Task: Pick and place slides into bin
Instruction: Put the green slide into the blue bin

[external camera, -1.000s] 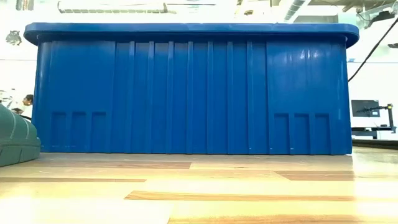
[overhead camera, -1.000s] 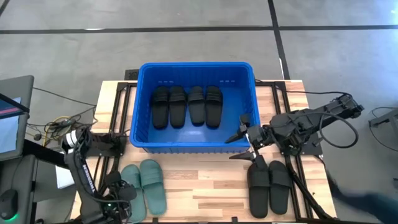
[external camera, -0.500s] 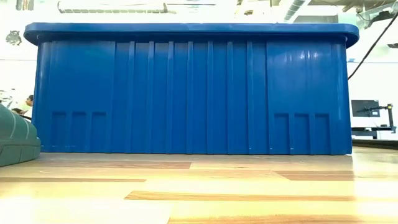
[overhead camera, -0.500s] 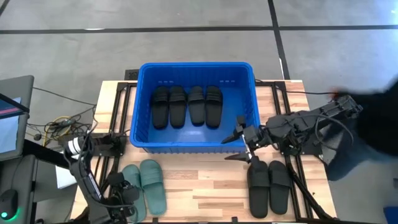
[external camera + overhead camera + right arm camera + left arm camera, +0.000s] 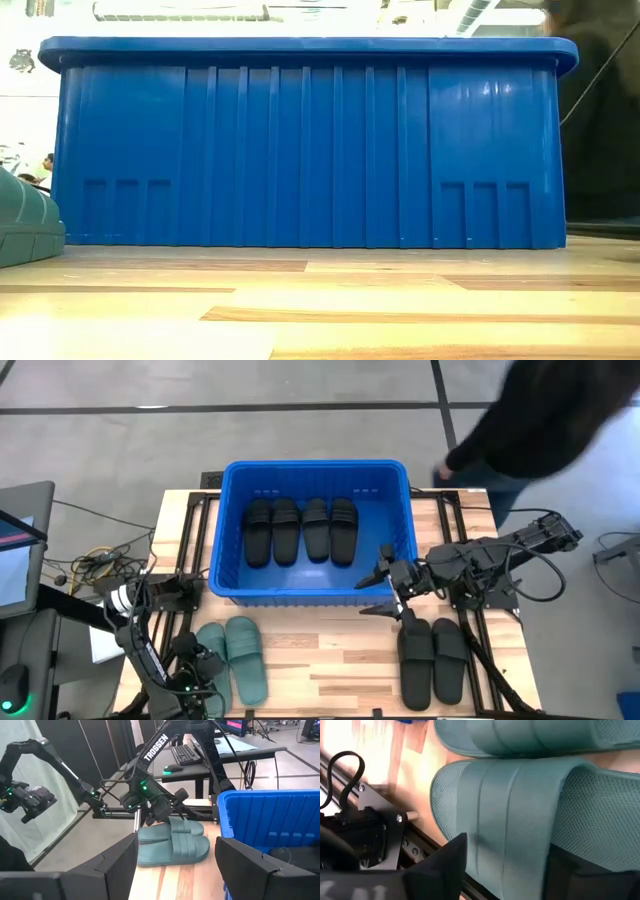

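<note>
The blue bin [image 5: 225, 530] stands mid-table with several black slides [image 5: 300, 530] lying flat, side by side, on its floor. Two green slides [image 5: 232, 658] lie soles down near the table's left front; they also show in the right wrist view [image 5: 172, 842]. Two black slides [image 5: 432, 658] lie at the right front. My left gripper [image 5: 203, 660] is low over the left green slide [image 5: 520, 810], open, with a finger on either side of its strap. My right gripper [image 5: 365, 598] is open and empty, above the bin's near right corner. My left gripper has its two fingers [image 5: 447, 865] on either side of the left green slide's strap [image 5: 515, 835], coming from above and lying across the slide. Whether the fingers touch the strap I cannot tell. The slide lies flat on the table.
A person in dark clothes [image 5: 540, 420] is beyond the table's far right corner and shows dark at the right of the low view [image 5: 600, 120]. A monitor and cables [image 5: 25, 550] are off the left edge. Bare wood lies between the two pairs of slides.
My right gripper has gone a little toward the table's left, staying open over the bin's near right corner. A person has moved past the table's right side toward its far right corner.
</note>
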You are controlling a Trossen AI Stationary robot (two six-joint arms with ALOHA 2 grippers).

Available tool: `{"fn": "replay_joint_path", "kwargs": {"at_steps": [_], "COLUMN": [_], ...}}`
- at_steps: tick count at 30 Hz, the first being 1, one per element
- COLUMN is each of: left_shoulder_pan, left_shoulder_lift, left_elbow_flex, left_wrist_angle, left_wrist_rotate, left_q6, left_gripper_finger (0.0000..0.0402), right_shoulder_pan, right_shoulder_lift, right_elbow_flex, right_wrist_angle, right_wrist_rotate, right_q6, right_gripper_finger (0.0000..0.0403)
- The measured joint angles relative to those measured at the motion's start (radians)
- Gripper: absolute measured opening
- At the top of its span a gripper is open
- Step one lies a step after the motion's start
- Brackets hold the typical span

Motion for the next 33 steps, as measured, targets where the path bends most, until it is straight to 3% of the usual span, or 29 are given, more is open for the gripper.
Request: {"fn": "replay_joint_path", "kwargs": {"at_steps": [3, 7, 9, 20, 33], "left_shoulder_pan": [0.008, 0.017, 0.018, 0.017, 0.015], "left_shoulder_lift": [0.000, 0.000, 0.000, -0.017, -0.021], "left_elbow_flex": [0.000, 0.003, 0.014, 0.106, 0.251], "left_wrist_angle": [-0.004, -0.017, -0.036, -0.132, -0.130], "left_wrist_rotate": [0.005, 0.007, 0.006, -0.002, -0.014], "left_q6": [-0.005, -0.009, -0.025, -0.097, -0.020], "left_gripper_finger": [0.0137, 0.0037, 0.0013, 0.0003, 0.0001], "right_shoulder_pan": [0.000, 0.000, 0.000, -0.024, -0.026], "right_shoulder_lift": [0.000, 0.000, 0.000, 0.000, 0.000], "right_elbow_flex": [0.000, 0.000, 0.000, 0.000, 0.000], "right_wrist_angle": [0.000, 0.000, 0.000, 0.000, -0.001], "right_wrist_rotate": [0.000, 0.000, 0.000, 0.000, 0.000], "right_q6": [0.000, 0.000, 0.000, 0.000, -0.005], "right_gripper_finger": [0.0249, 0.0249, 0.0249, 0.0249, 0.0249]}}
